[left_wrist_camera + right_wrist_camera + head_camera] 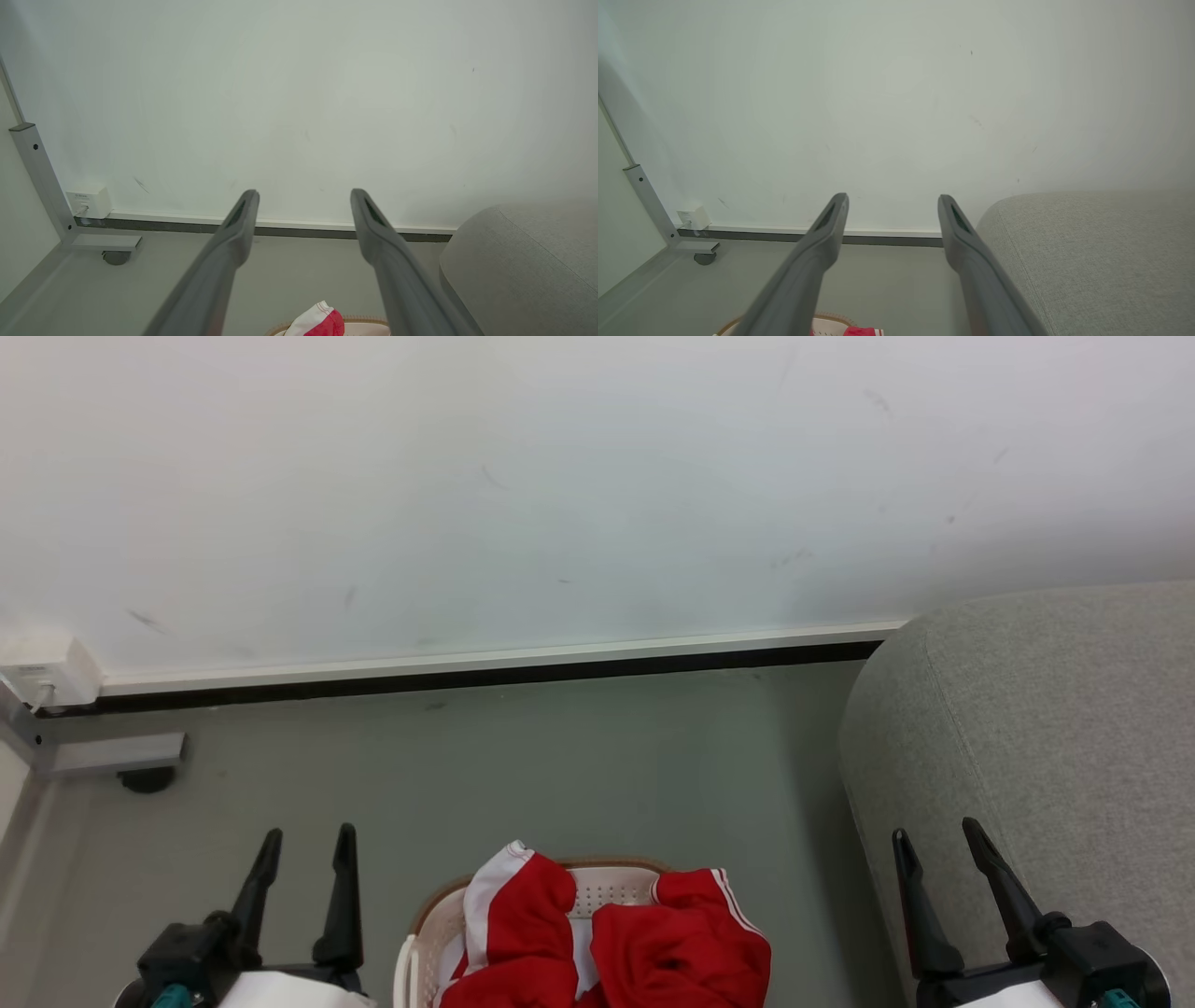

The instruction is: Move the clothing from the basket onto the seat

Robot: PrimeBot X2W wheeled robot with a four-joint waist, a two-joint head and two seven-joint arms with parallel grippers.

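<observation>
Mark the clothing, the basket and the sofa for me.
clothing [681, 952]: head view, on the right-hand red bundle.
basket [611, 889]: head view, on its perforated far wall.
sofa [1055, 728]: head view, on its rounded grey end.

Legible text: none that I can read. Item: white wall box [88, 202], low on the wall [299, 93] at about 8 o'clock in my left wrist view, beside the grey post [42, 177]. Carries a faint line of small print near its top edge, too small to make out.
</observation>
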